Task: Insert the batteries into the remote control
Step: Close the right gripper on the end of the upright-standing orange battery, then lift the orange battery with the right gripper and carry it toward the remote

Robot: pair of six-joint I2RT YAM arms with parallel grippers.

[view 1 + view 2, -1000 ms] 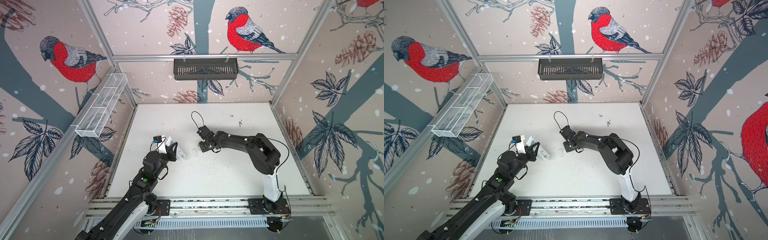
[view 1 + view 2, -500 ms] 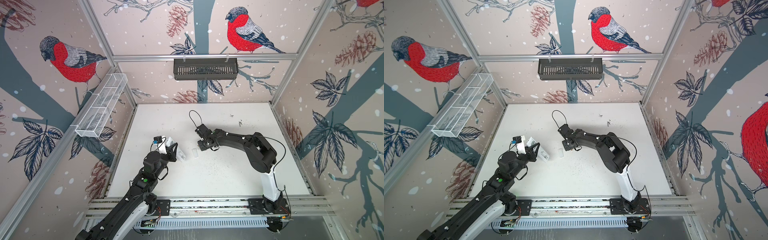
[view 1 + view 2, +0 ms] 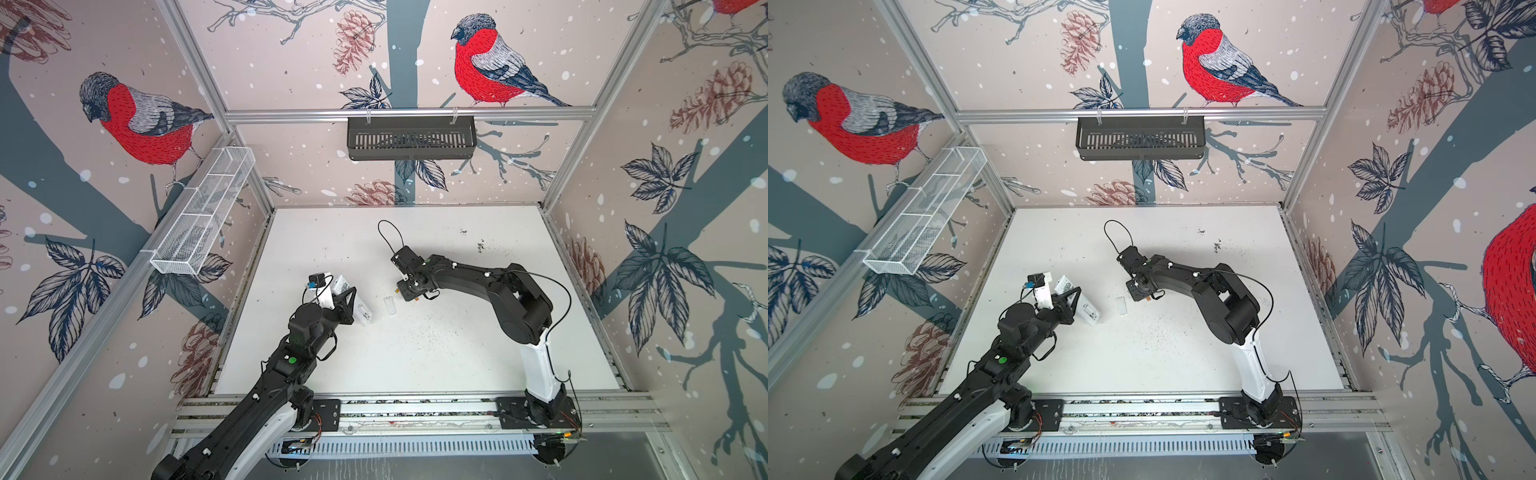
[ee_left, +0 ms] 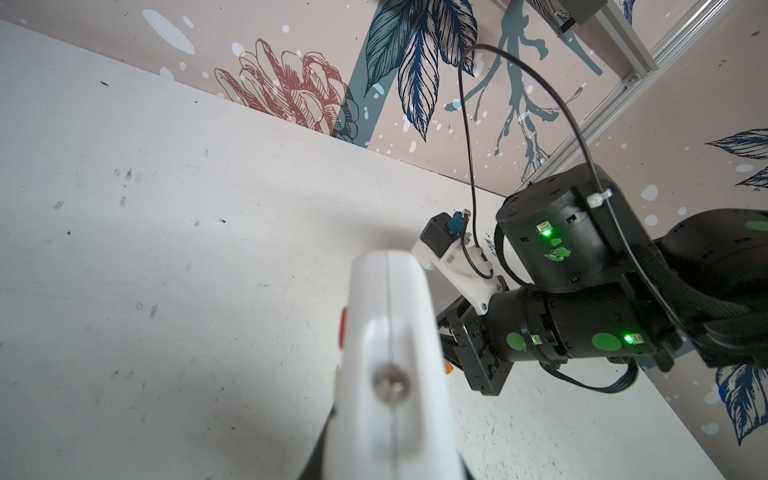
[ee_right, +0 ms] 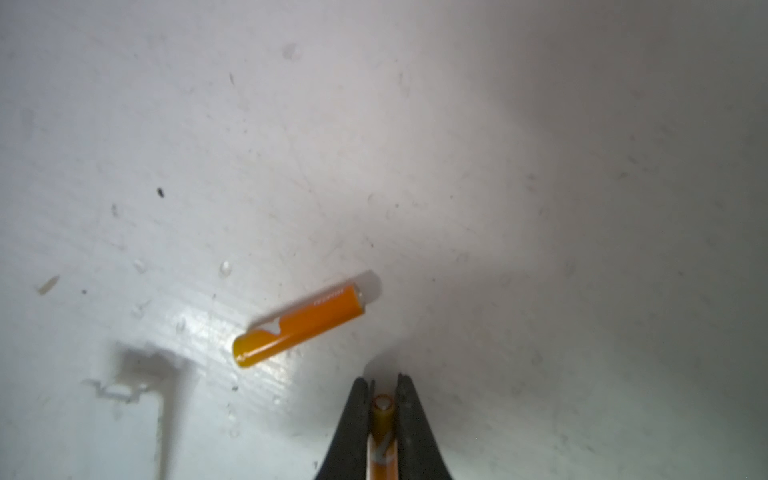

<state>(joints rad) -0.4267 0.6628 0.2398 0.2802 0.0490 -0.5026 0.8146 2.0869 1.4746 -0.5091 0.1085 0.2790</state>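
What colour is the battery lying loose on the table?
The loose battery is orange with a white marking; clearest in the right wrist view.

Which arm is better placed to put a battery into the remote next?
Right. The right gripper is shut on a battery, and the spare battery lies on the table nearby. The left gripper is busy holding the remote.

held battery (image 5: 381,419) cut off, remote control (image 4: 399,299) blurred
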